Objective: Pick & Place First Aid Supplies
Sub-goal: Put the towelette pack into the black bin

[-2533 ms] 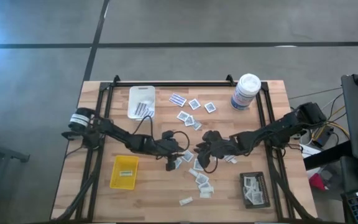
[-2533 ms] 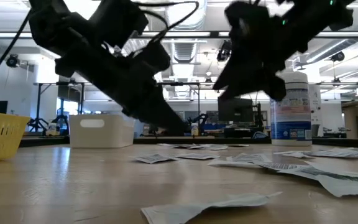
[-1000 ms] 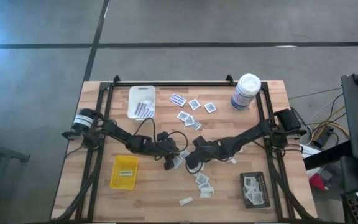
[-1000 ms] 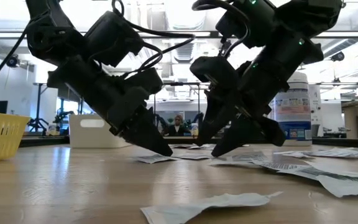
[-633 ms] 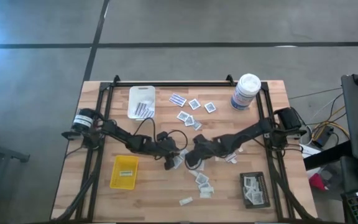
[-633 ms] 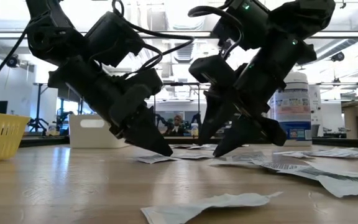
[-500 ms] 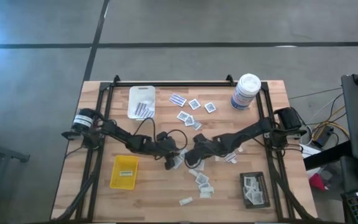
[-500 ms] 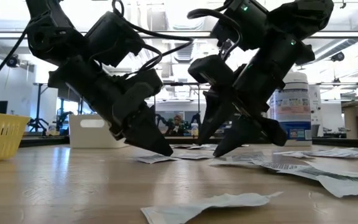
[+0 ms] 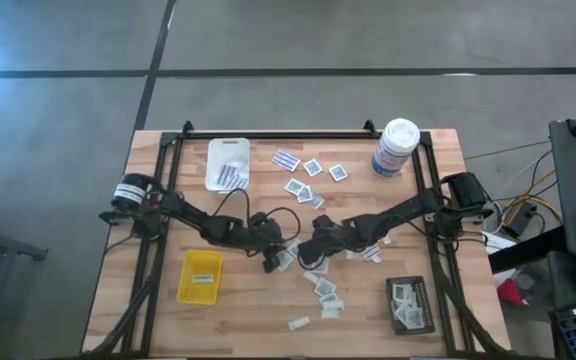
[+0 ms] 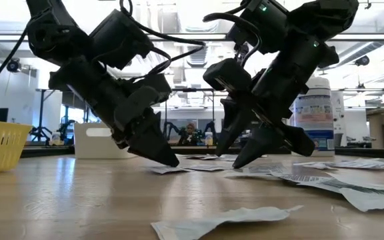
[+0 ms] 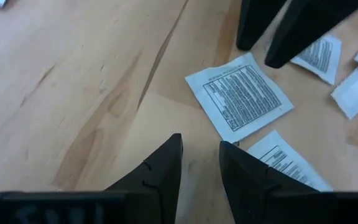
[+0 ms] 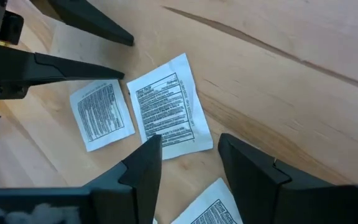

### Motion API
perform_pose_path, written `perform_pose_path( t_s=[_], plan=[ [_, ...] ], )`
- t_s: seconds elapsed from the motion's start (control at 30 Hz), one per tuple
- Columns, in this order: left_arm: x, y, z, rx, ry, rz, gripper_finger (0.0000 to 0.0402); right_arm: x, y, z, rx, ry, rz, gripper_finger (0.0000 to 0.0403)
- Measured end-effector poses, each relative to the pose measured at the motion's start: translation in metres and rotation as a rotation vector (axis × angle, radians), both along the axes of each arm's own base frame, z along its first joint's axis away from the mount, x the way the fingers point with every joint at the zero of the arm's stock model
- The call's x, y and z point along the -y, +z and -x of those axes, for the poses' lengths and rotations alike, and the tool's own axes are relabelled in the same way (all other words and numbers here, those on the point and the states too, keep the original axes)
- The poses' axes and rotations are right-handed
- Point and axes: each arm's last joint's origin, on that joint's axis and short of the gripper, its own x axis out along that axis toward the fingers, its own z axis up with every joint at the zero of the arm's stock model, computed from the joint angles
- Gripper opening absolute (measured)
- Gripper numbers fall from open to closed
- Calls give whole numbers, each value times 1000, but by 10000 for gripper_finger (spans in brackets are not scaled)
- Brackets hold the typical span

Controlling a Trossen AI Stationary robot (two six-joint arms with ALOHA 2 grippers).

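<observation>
The first aid supplies are small flat packets strewn over the middle of the wooden table [image 9: 268, 320], with one cluster [image 9: 323, 290] toward the near edge and another [image 9: 313, 168] farther back. My left gripper [image 9: 272, 265] [image 11: 201, 144] is open and low over bare wood, with a printed packet [image 11: 238, 96] ahead of it and another [image 11: 284, 165] beside one finger. My right gripper [image 9: 307, 261] [image 12: 188, 142] is open and faces it, low over a printed packet [image 12: 166, 112]. In the low view both grippers [image 10: 169, 160] [image 10: 231, 159] slant down with their tips just above the table. My right gripper has one fingertip [image 12: 149, 144] over the near edge [image 12: 166, 138] of the printed packet, which lies flat on the table. The fingers slant down from the table's right. Whether the fingertip touches the packet, I cannot tell.
A white tray [image 9: 228, 163] stands at the back left. A yellow tray [image 9: 200, 275] is near left and a black tray [image 9: 409, 305] near right. A white canister [image 9: 395, 148] stands at the back right. The two grippers' tips are close together.
Both grippers have come down at the middle of the table, neither opening nor shutting. My right gripper has rolled a good way about its own line. My left gripper has turned slightly. No packet has moved.
</observation>
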Motion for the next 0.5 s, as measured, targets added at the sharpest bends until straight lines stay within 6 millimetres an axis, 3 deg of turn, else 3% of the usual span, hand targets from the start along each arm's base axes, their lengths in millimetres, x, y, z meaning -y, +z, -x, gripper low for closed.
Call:
perform_pose_path(
  t_s=[0.5],
  plan=[
    [13, 13, -5, 136, -111, -227, 75, 0, 0, 0, 2, 14, 18, 160]
  ],
)
